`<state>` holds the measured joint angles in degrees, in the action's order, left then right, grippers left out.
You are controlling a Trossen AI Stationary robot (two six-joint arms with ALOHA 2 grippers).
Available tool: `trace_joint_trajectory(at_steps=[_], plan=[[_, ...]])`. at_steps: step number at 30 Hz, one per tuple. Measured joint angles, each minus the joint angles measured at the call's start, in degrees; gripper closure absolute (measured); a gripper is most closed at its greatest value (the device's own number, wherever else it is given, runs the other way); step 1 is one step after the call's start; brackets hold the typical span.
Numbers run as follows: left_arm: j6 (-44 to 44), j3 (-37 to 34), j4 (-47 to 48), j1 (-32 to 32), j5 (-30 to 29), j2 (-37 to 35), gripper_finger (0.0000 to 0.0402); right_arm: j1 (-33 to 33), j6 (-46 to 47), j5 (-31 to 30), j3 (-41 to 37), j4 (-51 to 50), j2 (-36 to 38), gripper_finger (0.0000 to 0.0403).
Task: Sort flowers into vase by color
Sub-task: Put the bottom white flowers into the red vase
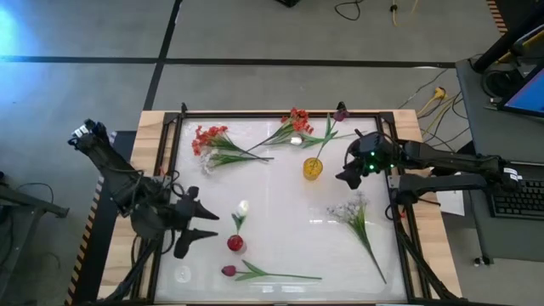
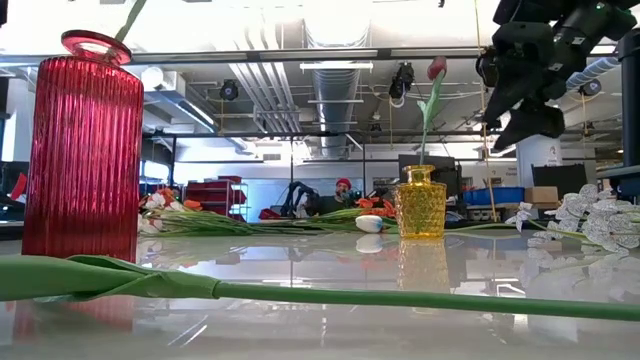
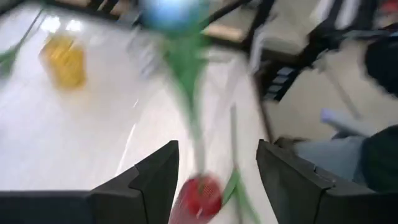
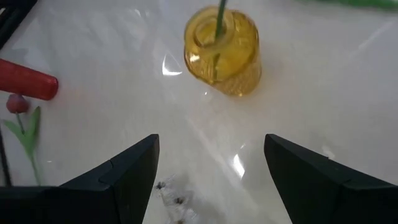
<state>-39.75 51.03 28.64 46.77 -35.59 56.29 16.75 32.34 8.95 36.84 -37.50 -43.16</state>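
A yellow vase (image 1: pixel 313 167) (image 4: pixel 221 50) stands mid-table with a maroon tulip (image 1: pixel 341 112) (image 2: pixel 437 68) stuck in it by its stem. A red vase (image 1: pixel 235 244) (image 2: pixel 85 150) (image 3: pixel 202 196) holds a white rose (image 1: pixel 243 206). Two orange-red clusters (image 1: pixel 208 140) (image 1: pixel 293 123) lie near the far edge. A whitish spray (image 1: pixel 353 212) (image 4: pixel 174 196) lies on the right, and a second maroon tulip (image 1: pixel 229 270) lies near the near edge. My left gripper (image 1: pixel 211 224) (image 3: pixel 217 168) is open, just left of the red vase. My right gripper (image 1: pixel 350 174) (image 4: pixel 211 168) (image 2: pixel 525 125) hovers open, right of the yellow vase and above the spray.
A raised dark frame (image 1: pixel 280 113) borders the white table top. The lying tulip's long green stem (image 2: pixel 300 290) runs along the near edge. Bare surface lies between the two vases (image 1: pixel 280 208). Cables and a keyboard (image 1: pixel 518 200) sit off the table's right side.
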Motion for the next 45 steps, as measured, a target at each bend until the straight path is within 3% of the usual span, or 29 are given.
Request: trace_joint_trajectory(at_steps=[8, 13, 18, 25, 34, 37, 41, 45], plan=[[-19.67, 4.0, 22.52, -0.21, -4.49, 4.33, 0.02, -0.02, 4.15, 3.07, -0.02, -3.14, 0.0, 0.0122], [-29.36, 0.5, 25.69, -1.83, -3.95, 5.66, 0.02, -0.91, 5.26, 5.55, -0.01, -2.93, -0.09, 0.0122], [-33.17, -3.73, 24.95, -5.64, -2.79, 5.7, 0.02, -3.69, 8.47, 5.63, 0.0, -2.95, -0.13, 0.0122], [-29.8, -6.11, 24.42, -12.14, -1.74, 4.28, 0.02, -8.88, 15.33, 4.79, 0.0, -2.99, -1.17, 0.0122], [-3.95, -6.82, 17.04, -22.35, 2.9, 2.66, 0.02, -15.99, 28.03, 7.6, 0.0, -3.12, -5.91, 0.0122], [-1.61, -6.82, 14.2, -24.78, 5.12, 1.87, 0.02, -18.26, 31.17, 10.8, 0.2, -3.77, -6.14, 0.0122], [-2.9, -6.97, 13.65, -24.8, 6.3, 1.72, 0.02, -20.25, 31.07, 10.73, 2.54, -12.13, -6.15, 0.0122], [-1.45, -7.69, 13.84, -24.98, 5.21, 1.83, 0.02, -22.67, 31.38, 5.33, 4.93, -23.48, -6.23, 0.0122]])
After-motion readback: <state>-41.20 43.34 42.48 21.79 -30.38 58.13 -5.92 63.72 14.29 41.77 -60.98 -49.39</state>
